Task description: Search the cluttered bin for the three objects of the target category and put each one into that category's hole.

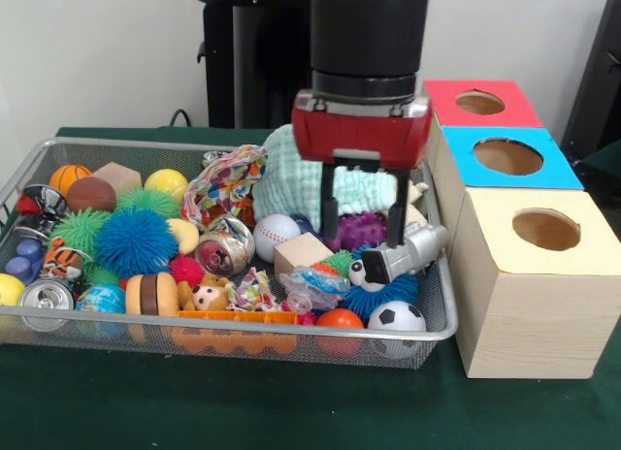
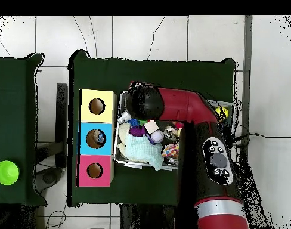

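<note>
At the near edge of the bin, behind its wire wall, lie an orange ball, a small soccer ball and a silver can. Just behind these, one of the three objects, a clear crinkled plastic lump, rests among the clutter between a wooden cube and a spiky blue-green ball; the other two cannot be picked out in either view. The gripper hangs over the bin's right half with its two black fingers set well apart and nothing held between them; the fingertips are well above the toys, nearer the bin's front edge than a purple spiky toy. A big blue spiky ball and a baseball lie to the left, a pale green knitted cloth behind. To the right of the bin stand three wooden boxes; the hole in the blue-topped middle box lies beyond the yellow-topped box, with the red-topped box farthest back.
</note>
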Robot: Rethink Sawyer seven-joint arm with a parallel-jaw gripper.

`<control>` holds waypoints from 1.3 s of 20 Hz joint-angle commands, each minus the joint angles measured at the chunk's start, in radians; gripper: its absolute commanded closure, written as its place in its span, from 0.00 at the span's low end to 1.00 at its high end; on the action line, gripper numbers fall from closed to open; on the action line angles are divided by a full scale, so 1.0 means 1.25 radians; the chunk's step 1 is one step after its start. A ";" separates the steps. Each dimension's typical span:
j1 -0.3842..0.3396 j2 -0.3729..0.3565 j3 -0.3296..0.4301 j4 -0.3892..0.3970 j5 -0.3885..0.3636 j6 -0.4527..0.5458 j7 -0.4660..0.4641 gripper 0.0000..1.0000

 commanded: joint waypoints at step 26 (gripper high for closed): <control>-0.041 0.181 0.058 -0.033 -0.137 -0.087 -0.024 0.00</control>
